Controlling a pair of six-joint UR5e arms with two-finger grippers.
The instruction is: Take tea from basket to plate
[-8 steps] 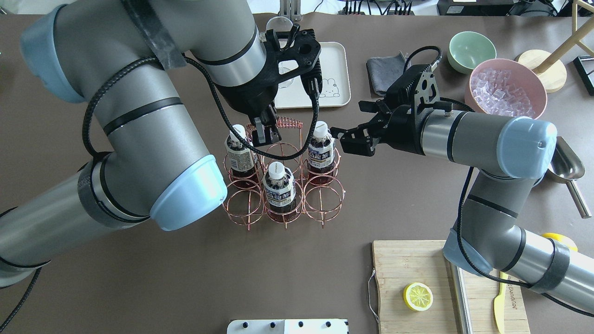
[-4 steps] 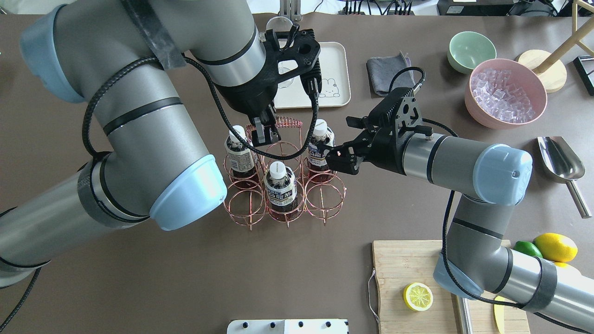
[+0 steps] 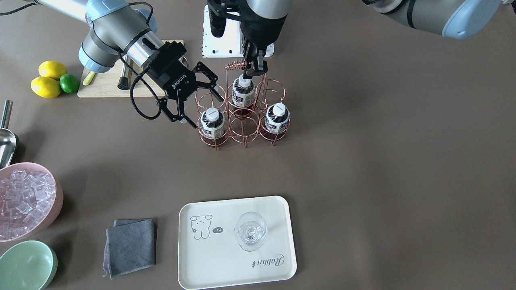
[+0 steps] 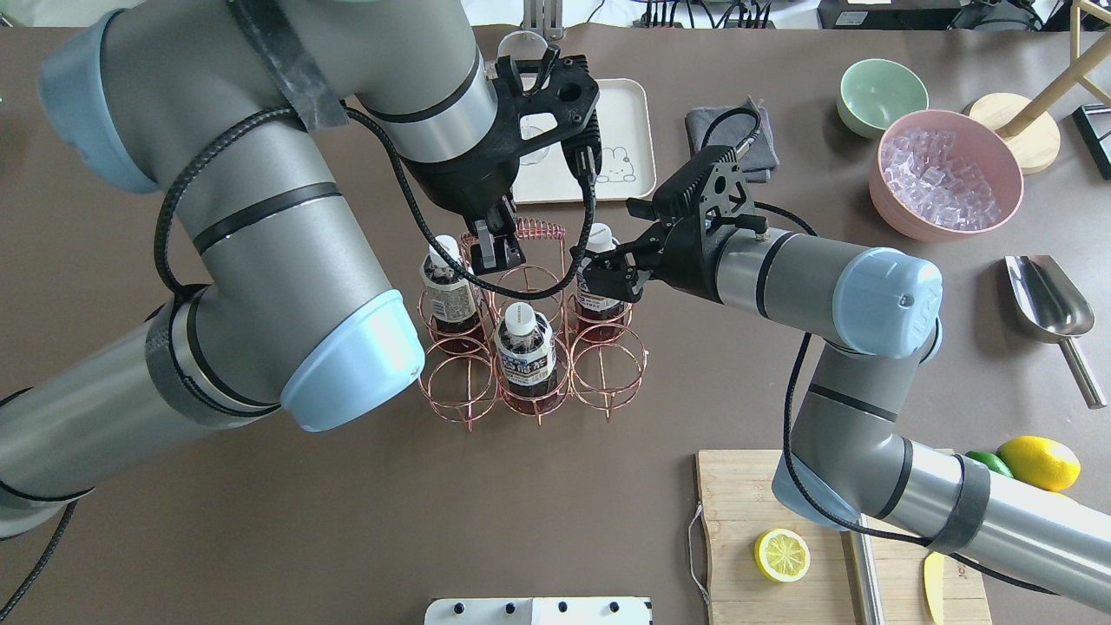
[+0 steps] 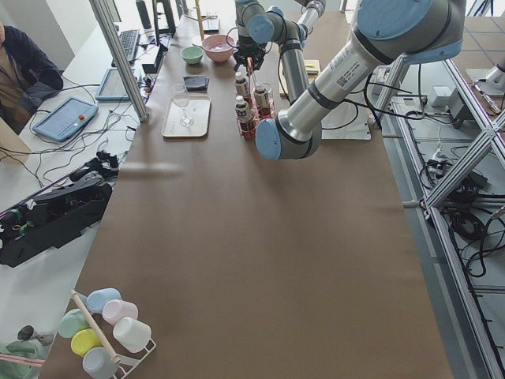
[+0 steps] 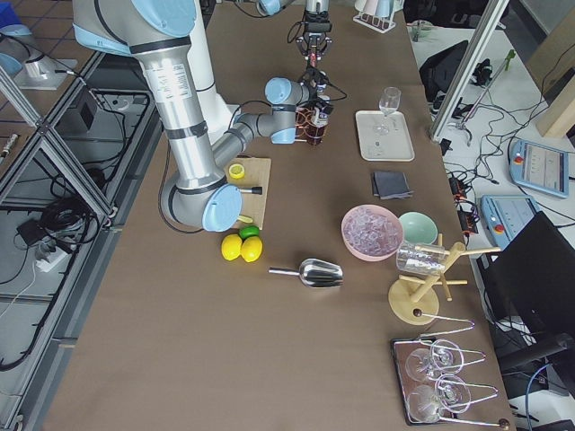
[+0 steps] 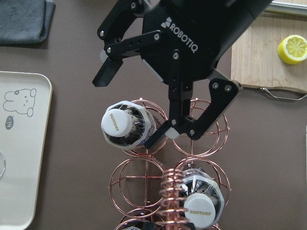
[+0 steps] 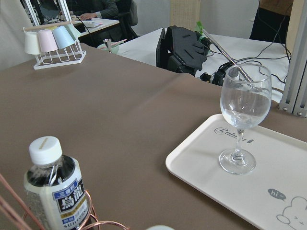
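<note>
Directions are read on the overhead view, with twelve o'clock pointing away from the robot.

1. The basket [image 3: 243, 128] stands upright on the brown table [image 4: 347, 538]. It has six cells in two rows of three.

2. The tea [image 3: 211, 121] stands upright, white cap up, in the cell at two o'clock of the basket's centre. It is not lifted. A second bottle [image 4: 523, 351] fills the six o'clock cell and a third bottle [image 4: 448, 291] the ten o'clock cell. The other three cells hold nothing.

3. The right gripper [image 3: 207, 112] comes in from three o'clock, released and spread wide, with the tea's upper part between its fingers [image 7: 111, 72]. One finger lies just beside the bottle's shoulder; whether it touches cannot be told. The other finger is apart from the bottle.

4. The left gripper [image 4: 495, 250] points down at the basket's twelve o'clock side. It is clenched at the end of the coiled handle [image 4: 540, 231] and appears to grasp the wire there.

5. The plate [image 3: 209, 262] lies at twelve o'clock of the basket, well apart from it. It carries only a stemmed glass [image 3: 250, 231], which is upright. A grey cloth [image 3: 131, 246] lies at three o'clock of the plate.
</note>
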